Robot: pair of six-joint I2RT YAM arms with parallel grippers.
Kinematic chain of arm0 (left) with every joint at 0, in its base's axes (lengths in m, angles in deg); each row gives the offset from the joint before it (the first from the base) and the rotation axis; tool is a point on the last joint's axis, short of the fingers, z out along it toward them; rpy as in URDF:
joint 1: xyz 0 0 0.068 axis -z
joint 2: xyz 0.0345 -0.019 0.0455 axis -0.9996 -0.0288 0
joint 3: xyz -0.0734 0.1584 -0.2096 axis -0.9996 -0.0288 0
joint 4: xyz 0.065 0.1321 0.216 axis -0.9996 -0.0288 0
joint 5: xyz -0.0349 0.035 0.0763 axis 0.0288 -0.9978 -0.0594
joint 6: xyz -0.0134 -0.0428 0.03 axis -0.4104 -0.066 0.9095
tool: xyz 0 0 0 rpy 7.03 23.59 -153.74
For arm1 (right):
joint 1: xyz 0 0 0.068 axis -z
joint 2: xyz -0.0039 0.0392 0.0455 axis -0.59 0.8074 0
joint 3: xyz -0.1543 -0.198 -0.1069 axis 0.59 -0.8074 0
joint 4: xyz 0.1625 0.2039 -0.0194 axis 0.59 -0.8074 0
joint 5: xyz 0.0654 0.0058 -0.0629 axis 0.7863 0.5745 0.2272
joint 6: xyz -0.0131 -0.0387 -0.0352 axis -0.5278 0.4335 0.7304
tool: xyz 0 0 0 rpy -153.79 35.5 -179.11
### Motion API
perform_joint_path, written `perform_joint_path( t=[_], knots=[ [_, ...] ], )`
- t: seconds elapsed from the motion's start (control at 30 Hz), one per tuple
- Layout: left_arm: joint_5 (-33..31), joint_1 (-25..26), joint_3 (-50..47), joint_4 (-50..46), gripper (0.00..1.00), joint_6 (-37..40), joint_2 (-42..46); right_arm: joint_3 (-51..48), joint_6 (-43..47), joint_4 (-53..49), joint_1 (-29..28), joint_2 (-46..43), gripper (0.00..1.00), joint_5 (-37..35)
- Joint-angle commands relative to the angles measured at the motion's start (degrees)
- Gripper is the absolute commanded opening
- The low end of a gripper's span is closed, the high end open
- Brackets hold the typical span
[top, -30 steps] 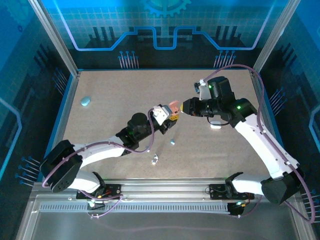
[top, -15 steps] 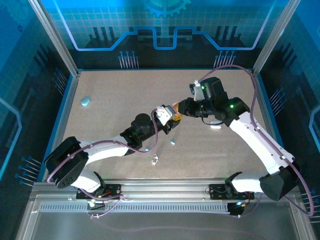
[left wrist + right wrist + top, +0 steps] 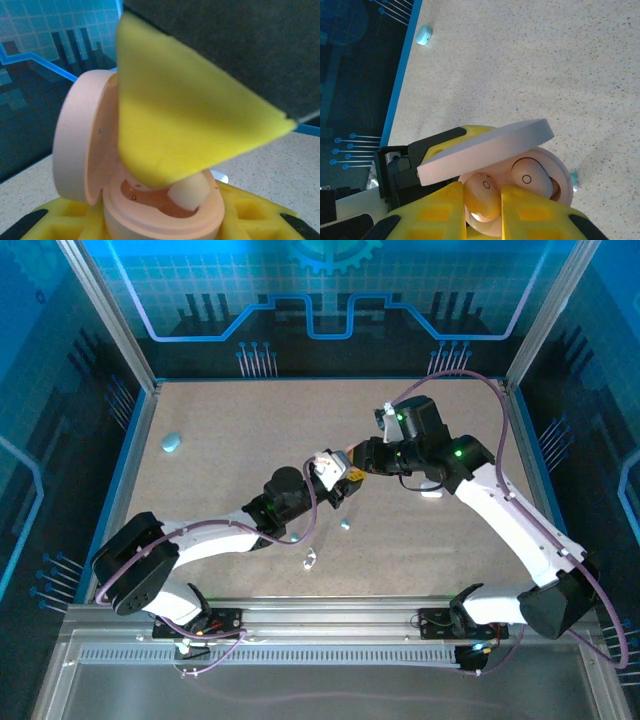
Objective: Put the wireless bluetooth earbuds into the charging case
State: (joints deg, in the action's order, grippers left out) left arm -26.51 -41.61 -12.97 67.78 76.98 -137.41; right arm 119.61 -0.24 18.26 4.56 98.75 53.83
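**A:** Entry, overhead camera. The left gripper [image 3: 336, 474] and right gripper [image 3: 358, 458] meet tip to tip over the speckled beige table [image 3: 230, 430]. What sits between them is too small to make out from up there.

**B:** The wrist cameras resolve it. Right wrist: a matte pink pebble-shaped charging case [image 3: 485, 150] is open, its lid tilted up. The left gripper's yellow foam pads [image 3: 60, 221] are clamped on its base. The first pink earbud [image 3: 530, 176], rounded and glossy, is seated in one well of the case. The second pink earbud [image 3: 481, 196] is pinched between the right gripper's yellow fingers [image 3: 530, 212], at the rim of the other well.

**A:** What does the left wrist add?

**B:** It shows the inside of the lid and the well from low down. One right-gripper finger comes in as a yellow wedge from above, and the pale end of the second pink earbud pokes out below it into the well. A sliver of a glossy white case [image 3: 220, 176] shows just behind the pink case. Overhead, that white case lies mostly under the right arm.

**A:** The overhead camera also logs a light blue pebble-shaped case [image 3: 172, 443], well apart from the pink case. A small light blue earbud [image 3: 345, 524] lies near the pink case on the arm-base side. A silvery earbud [image 3: 309, 560] lies farther out the same way.

**B:** Markings read: a thin small ring on each pink earbud's face.
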Motion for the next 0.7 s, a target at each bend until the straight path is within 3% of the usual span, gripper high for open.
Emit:
perform_joint_path(
  t=[0.0,0.67],
  knots=[
    [0.07,0.74,2.24,3.62,0.37,-0.48,-0.42,1.22,-0.5,0.38,-0.84,0.62,0.21,-1.94],
    [-0.23,0.95,2.86,7.57,0.37,-3.4,-1.38,2.12,2.02,-2.26,-3.39,0.95,0.25,-6.14]
  ],
)
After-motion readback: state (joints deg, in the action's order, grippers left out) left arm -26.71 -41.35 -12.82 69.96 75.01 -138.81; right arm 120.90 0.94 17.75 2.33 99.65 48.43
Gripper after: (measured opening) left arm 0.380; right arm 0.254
